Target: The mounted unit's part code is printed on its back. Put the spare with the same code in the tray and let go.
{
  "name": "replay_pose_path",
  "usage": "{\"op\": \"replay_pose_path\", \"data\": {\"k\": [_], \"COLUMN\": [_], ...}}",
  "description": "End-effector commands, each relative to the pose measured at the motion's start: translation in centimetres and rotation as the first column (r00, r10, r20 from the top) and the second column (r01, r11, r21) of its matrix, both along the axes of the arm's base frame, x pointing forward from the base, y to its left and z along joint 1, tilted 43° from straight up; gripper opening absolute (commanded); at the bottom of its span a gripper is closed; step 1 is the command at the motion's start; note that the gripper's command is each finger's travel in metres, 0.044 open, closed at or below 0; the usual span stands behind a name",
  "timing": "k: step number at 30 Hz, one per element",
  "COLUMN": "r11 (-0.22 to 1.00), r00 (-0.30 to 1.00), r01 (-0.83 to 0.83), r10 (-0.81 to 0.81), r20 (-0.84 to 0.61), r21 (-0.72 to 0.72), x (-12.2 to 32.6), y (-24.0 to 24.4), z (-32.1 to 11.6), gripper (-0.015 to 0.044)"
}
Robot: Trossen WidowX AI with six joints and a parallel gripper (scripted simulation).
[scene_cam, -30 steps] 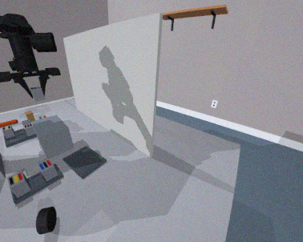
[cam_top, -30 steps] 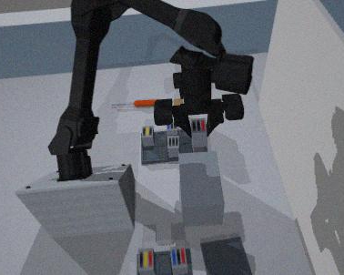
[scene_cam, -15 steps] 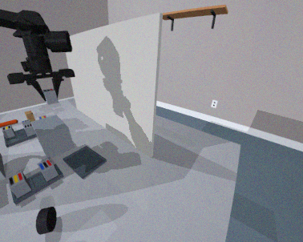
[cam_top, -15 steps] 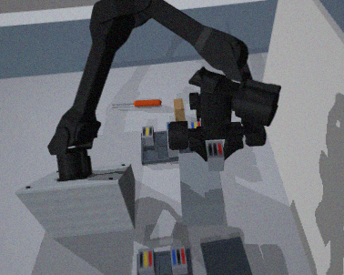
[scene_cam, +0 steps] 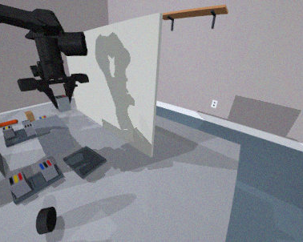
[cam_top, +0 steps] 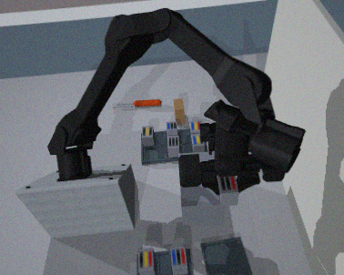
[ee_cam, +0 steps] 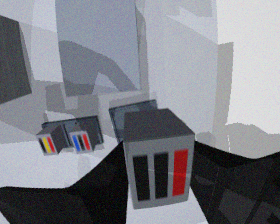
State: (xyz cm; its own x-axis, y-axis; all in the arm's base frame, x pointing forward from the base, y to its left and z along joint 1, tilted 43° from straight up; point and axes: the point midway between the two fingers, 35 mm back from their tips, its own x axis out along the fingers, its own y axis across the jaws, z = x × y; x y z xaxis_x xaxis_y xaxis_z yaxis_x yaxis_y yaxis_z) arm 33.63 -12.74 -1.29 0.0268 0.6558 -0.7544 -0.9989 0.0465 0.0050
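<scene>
My gripper (cam_top: 229, 184) (scene_cam: 64, 104) (ee_cam: 149, 143) is shut on a grey spare with black, black and red stripes (cam_top: 227, 190) (scene_cam: 63, 102) (ee_cam: 161, 194). It holds the spare in the air, behind the tray and left of the white panel in the exterior view. The dark empty tray (cam_top: 237, 257) (scene_cam: 98, 160) (ee_cam: 122, 111) lies beside the front rack (cam_top: 163, 264) (scene_cam: 41, 188) (ee_cam: 91, 119). That rack bears a black-yellow-red unit (cam_top: 146, 261) (scene_cam: 19, 183) (ee_cam: 47, 143) and a blue-black-red unit (cam_top: 178, 260) (scene_cam: 49, 169) (ee_cam: 81, 141). No printed back code is readable.
The back rack (cam_top: 160, 152) (scene_cam: 19, 140) holds several striped spares. An orange-handled screwdriver (cam_top: 147, 103) (scene_cam: 7, 123) and a wooden block (cam_top: 179, 110) (scene_cam: 29, 116) lie behind it. A tall white panel (cam_top: 303, 91) (scene_cam: 143, 72) stands right. The arm's pedestal (cam_top: 89, 209) is left; a black disc (scene_cam: 46, 220) is in front.
</scene>
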Motion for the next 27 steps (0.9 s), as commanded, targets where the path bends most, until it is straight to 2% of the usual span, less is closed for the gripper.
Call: {"op": "replay_pose_path", "data": {"k": [1,13,27], "r11": [1.000,0.999,0.999], "r00": [1.000,0.998,0.998], "r01": [-0.011,-0.045,-0.046], "r10": [0.011,0.044,0.045], "r20": [0.012,0.041,0.043], "r21": [-0.003,0.016,0.016], "x": [0.1,-0.3,-0.1], "y": [-1.5,-4.8,-4.3], "z": [-1.6,-6.8,-8.0], "gripper": [0.0000,0.0000,0.0000]}}
